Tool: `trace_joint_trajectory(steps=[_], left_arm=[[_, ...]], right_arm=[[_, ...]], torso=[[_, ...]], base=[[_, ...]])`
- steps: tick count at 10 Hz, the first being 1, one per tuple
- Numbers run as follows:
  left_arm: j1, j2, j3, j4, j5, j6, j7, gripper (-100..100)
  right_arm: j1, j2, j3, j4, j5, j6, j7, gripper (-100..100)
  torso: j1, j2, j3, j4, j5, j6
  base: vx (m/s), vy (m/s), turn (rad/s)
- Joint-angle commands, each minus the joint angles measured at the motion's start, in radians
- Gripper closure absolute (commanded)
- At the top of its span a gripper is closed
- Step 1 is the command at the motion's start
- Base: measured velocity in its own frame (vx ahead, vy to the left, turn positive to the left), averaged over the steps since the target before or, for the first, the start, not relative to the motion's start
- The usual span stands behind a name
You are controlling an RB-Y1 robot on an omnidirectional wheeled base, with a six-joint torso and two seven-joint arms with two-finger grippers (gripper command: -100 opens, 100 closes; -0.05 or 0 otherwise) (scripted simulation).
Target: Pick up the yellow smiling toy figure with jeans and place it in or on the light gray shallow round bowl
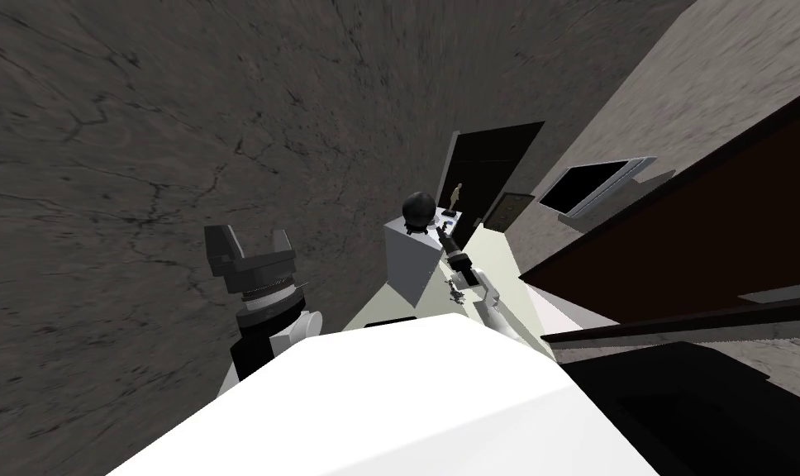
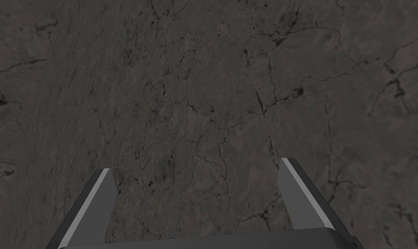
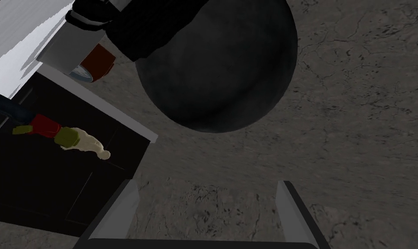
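A small toy figure [image 3: 59, 135] with dark legs, a red top and a dull yellow head stands at the edge of a white cabinet top [image 3: 14, 47], in front of a dark door. A pale end beyond its head may be a separate statuette [image 1: 458, 196]. My right gripper [image 3: 208, 212] is open and empty, well short of the figure and close under a big black ball [image 3: 221, 65]. In the head view the right gripper [image 1: 445, 234] reaches to the cabinet [image 1: 411, 252]. A red-brown round thing with a pale rim [image 3: 91, 67] sits by the ball. My left gripper [image 2: 199, 199] is open, raised at my left [image 1: 248, 248].
The black ball [image 1: 419, 207] takes up much of the cabinet top. A dark door [image 1: 493, 161] stands behind the cabinet. A black screen [image 1: 597, 186] hangs on the right wall above dark brown furniture [image 1: 696, 240]. Pale floor [image 1: 493, 264] runs between cabinet and furniture.
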Motion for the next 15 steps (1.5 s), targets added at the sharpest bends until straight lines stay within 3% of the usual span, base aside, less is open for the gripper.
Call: trace_joint_trajectory(steps=[1, 2, 3, 4, 5, 6, 8, 9, 10, 11, 12, 13, 15], left_arm=[[0.0, 0.0, 0.0, 0.0, 0.0, 0.0, 0.0, 0], [0.0, 0.0, 0.0, 0.0, 0.0, 0.0, 0.0, 0], [0.0, 0.0, 0.0, 0.0, 0.0, 0.0, 0.0, 0], [0.0, 0.0, 0.0, 0.0, 0.0, 0.0, 0.0, 0], [0.0, 0.0, 0.0, 0.0, 0.0, 0.0, 0.0, 0], [0.0, 0.0, 0.0, 0.0, 0.0, 0.0, 0.0, 0], [0.0, 0.0, 0.0, 0.0, 0.0, 0.0, 0.0, 0], [0.0, 0.0, 0.0, 0.0, 0.0, 0.0, 0.0, 0], [0.0, 0.0, 0.0, 0.0, 0.0, 0.0, 0.0, 0], [0.0, 0.0, 0.0, 0.0, 0.0, 0.0, 0.0, 0], [0.0, 0.0, 0.0, 0.0, 0.0, 0.0, 0.0, 0], [0.0, 0.0, 0.0, 0.0, 0.0, 0.0, 0.0, 0], [0.0, 0.0, 0.0, 0.0, 0.0, 0.0, 0.0, 0]], right_arm=[[-0.02, -0.014, -0.002, 0.046, 0.006, 0.013, 0.018, -100], [-0.059, -0.045, -0.008, 0.08, 0.016, 0.041, 0.047, -100], [-0.059, -0.045, -0.008, 0.103, 0.016, 0.041, 0.047, -100], [-0.098, -0.077, -0.011, 0.142, 0.026, 0.07, 0.075, -100], [-0.098, -0.077, -0.011, 0.162, 0.026, 0.07, 0.075, -100], [-0.138, -0.107, -0.014, 0.199, 0.036, 0.098, 0.102, -100], [-0.138, -0.107, -0.014, 0.223, 0.036, 0.098, 0.102, -100], [-0.179, -0.138, -0.014, 0.26, 0.045, 0.127, 0.128, -100], [-0.179, -0.138, -0.014, 0.287, 0.045, 0.127, 0.128, -100], [-0.221, -0.167, -0.013, 0.324, 0.054, 0.156, 0.154, -100], [-0.221, -0.167, -0.013, 0.352, 0.054, 0.156, 0.154, -100], [-0.262, -0.196, -0.011, 0.381, 0.062, 0.184, 0.178, -100], [-0.263, -0.196, -0.011, 0.418, 0.062, 0.184, 0.178, -100]], torso=[[0.0, 0.0, 0.0, 0.0, 0.0, 0.0], [0.0, -0.001, 0.0, 0.0, 0.0, 0.0], [0.0, 0.0, 0.0, 0.0, 0.0, 0.0], [0.0, 0.0, 0.0, 0.0, 0.0, 0.0], [0.0, -0.001, 0.0, 0.0, 0.0, 0.0], [0.0, -0.001, 0.0, 0.0, 0.0, 0.0], [0.0, -0.001, 0.0, 0.0, 0.0, 0.0], [-0.002, -0.002, -0.001, 0.0, 0.0, 0.001], [-0.001, -0.002, -0.001, 0.0, 0.0, 0.0], [-0.001, -0.002, -0.001, 0.0, 0.0, 0.001], [0.0, -0.001, -0.001, 0.0, 0.0, 0.0], [0.0, -0.001, -0.001, 0.0, 0.0, 0.001], [0.0, -0.002, -0.001, 0.0, 0.0, 0.0]], base=[[-0.037, 0.05, 0.044], [-0.05, 0.052, 0.087], [-0.043, 0.048, 0.036], [-0.043, 0.064, 0.059], [-0.036, 0.052, 0.035], [-0.049, 0.064, 0.07], [-0.024, 0.031, 0.015], [-0.021, 0.038, 0.067], [-0.022, 0.046, 0.04], [-0.035, 0.06, 0.066], [-0.026, 0.05, 0.03], [-0.022, 0.065, 0.044], [-0.011, 0.034, 0.015]])
